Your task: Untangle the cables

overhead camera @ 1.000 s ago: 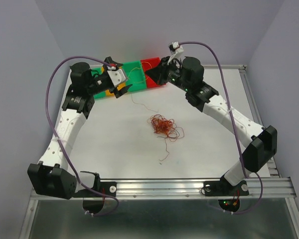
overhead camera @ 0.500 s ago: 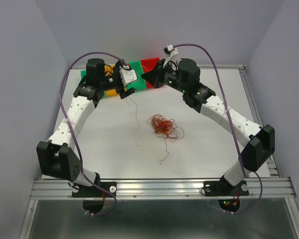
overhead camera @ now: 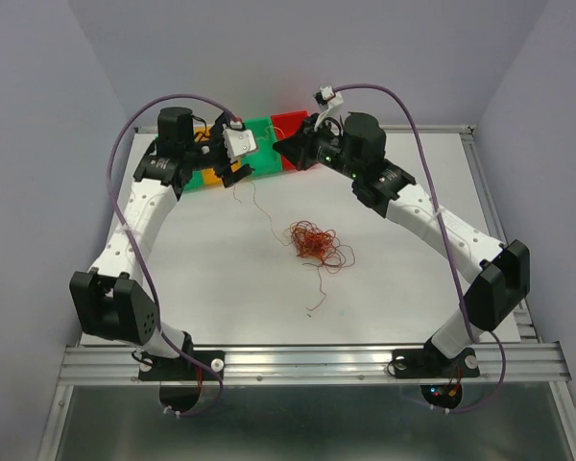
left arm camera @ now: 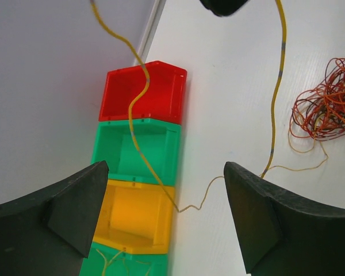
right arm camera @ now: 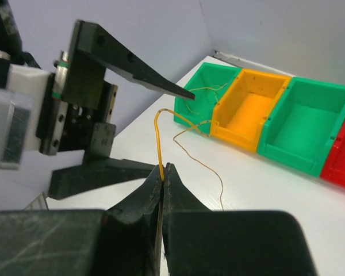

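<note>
The cables are a fist-sized tangle (overhead camera: 312,242) of red and orange wires in the middle of the table; it also shows in the left wrist view (left arm camera: 328,109). My right gripper (right arm camera: 163,170) is shut on a single yellow wire (right arm camera: 157,138), held near the bins (overhead camera: 280,147). That wire (left arm camera: 137,115) crosses the bins, bends at the yellow bin's edge and trails onto the table (overhead camera: 256,197). My left gripper (left arm camera: 167,213) is wide open just left of the right gripper (overhead camera: 227,158). The wire passes between its jaws untouched.
A row of small bins stands at the table's back edge: green (right arm camera: 200,86), yellow (right arm camera: 248,112), green (right arm camera: 303,131) and red (left arm camera: 141,92). The end green bin holds a few thin wires (left arm camera: 112,259). A loose strand (overhead camera: 317,288) trails from the tangle toward the front.
The left arm has swung its elbow inward and its gripper has moved slightly lower. The hanging yellow strand has moved from straight down to slanting toward the tangle. The right gripper stays shut.
</note>
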`<state>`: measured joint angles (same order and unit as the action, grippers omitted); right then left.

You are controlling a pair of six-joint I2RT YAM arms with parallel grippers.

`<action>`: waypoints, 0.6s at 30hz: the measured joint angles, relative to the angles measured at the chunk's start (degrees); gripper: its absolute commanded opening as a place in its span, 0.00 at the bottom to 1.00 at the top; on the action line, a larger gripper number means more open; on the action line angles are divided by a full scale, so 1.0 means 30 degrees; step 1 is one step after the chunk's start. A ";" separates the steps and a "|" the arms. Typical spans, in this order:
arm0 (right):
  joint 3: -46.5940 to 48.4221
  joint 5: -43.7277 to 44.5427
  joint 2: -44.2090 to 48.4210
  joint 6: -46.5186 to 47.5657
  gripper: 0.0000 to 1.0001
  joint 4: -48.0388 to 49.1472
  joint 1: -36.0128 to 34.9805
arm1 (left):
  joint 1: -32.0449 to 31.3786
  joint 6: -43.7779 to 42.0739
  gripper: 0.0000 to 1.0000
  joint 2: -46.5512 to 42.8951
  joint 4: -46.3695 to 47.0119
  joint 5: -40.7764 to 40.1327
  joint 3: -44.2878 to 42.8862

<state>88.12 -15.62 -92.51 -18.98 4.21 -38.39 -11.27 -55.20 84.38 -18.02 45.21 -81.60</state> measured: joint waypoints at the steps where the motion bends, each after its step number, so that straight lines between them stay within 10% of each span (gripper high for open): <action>1: 0.0000 0.0000 0.0000 0.0087 0.01 0.0000 0.0000 | 0.0117 -0.0095 0.94 0.0036 -0.0255 0.0131 -0.0393; 18: -0.0321 -0.0364 0.0000 0.2084 0.01 -0.0102 0.0000 | 0.0787 -0.3905 0.96 0.2470 -0.7541 0.2127 -0.6455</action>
<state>87.15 -16.71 -92.51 -12.73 3.90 -38.39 -8.91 -66.92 91.79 -40.64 51.59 -100.97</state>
